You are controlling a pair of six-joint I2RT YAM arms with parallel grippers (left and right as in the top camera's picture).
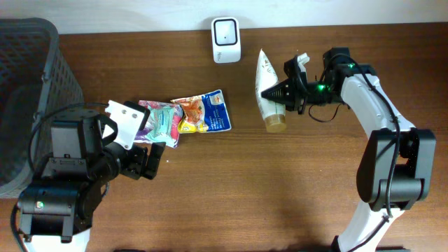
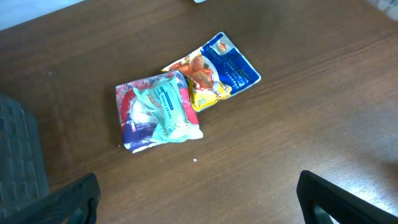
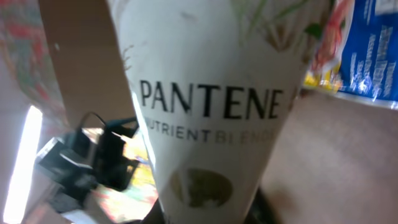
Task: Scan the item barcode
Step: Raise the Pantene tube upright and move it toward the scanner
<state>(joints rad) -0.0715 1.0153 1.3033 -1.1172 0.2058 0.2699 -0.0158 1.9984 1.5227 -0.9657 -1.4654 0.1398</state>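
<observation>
A white Pantene tube (image 1: pixel 267 84) with a gold cap (image 1: pixel 276 124) is held at the back right, its cap end toward the table front. My right gripper (image 1: pixel 278 92) is shut on the tube's middle from the right. The tube (image 3: pixel 205 93) fills the right wrist view, its label facing the camera; no barcode shows there. The white scanner (image 1: pixel 226 39) stands at the table's back edge, left of the tube. My left gripper (image 1: pixel 148 161) is open and empty over bare wood, just in front of the packets; its fingertips (image 2: pixel 336 202) frame the bottom of its wrist view.
A blue snack packet (image 1: pixel 210 112) (image 2: pixel 224 62) and a teal and pink packet (image 1: pixel 161 120) (image 2: pixel 165 109) lie overlapping at centre left. A dark mesh basket (image 1: pixel 28 84) stands at the far left edge.
</observation>
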